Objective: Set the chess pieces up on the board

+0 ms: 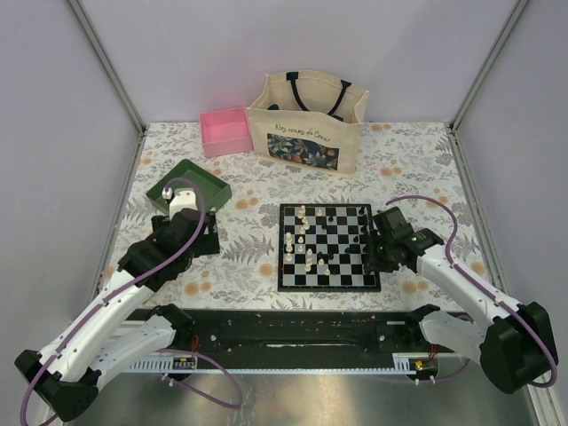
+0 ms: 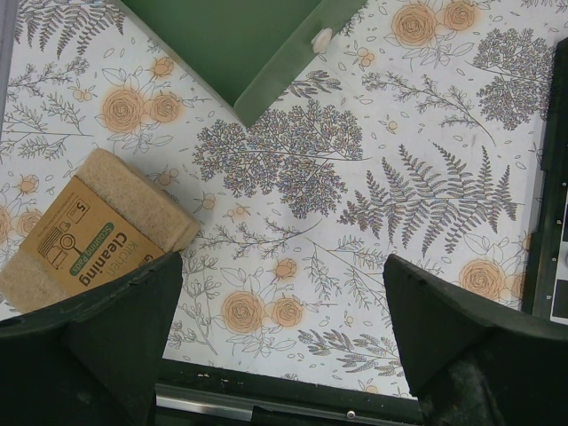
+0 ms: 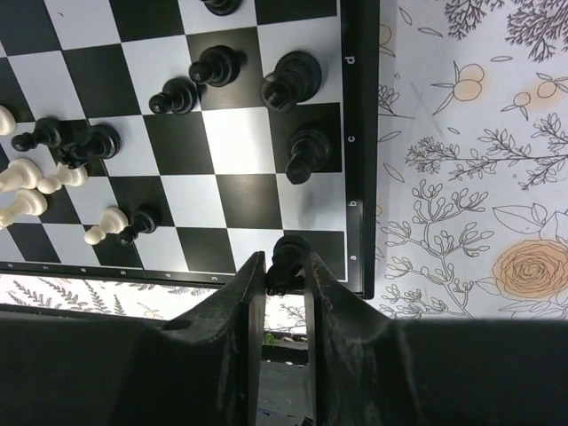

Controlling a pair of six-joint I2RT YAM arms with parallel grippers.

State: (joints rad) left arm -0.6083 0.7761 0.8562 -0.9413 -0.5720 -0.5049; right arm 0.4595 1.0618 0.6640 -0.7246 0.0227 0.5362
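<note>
The small black-and-white chessboard (image 1: 329, 246) lies in the middle of the table, with cream-white and black pieces scattered on it. In the right wrist view the board (image 3: 358, 133) fills the upper left. My right gripper (image 3: 286, 269) is shut on a black chess piece (image 3: 288, 257) over the board's corner square by the border. Other black pieces (image 3: 293, 78) stand along that edge, and white pieces (image 3: 22, 177) cluster at the left. My left gripper (image 2: 282, 311) is open and empty over the floral cloth, far left of the board (image 1: 182, 232).
A green tray (image 1: 188, 185) sits at the back left, its corner in the left wrist view (image 2: 257, 62) with a small white knob on its side. A sponge pack (image 2: 89, 231) lies by the left finger. A pink box (image 1: 225, 130) and tote bag (image 1: 306, 124) stand behind.
</note>
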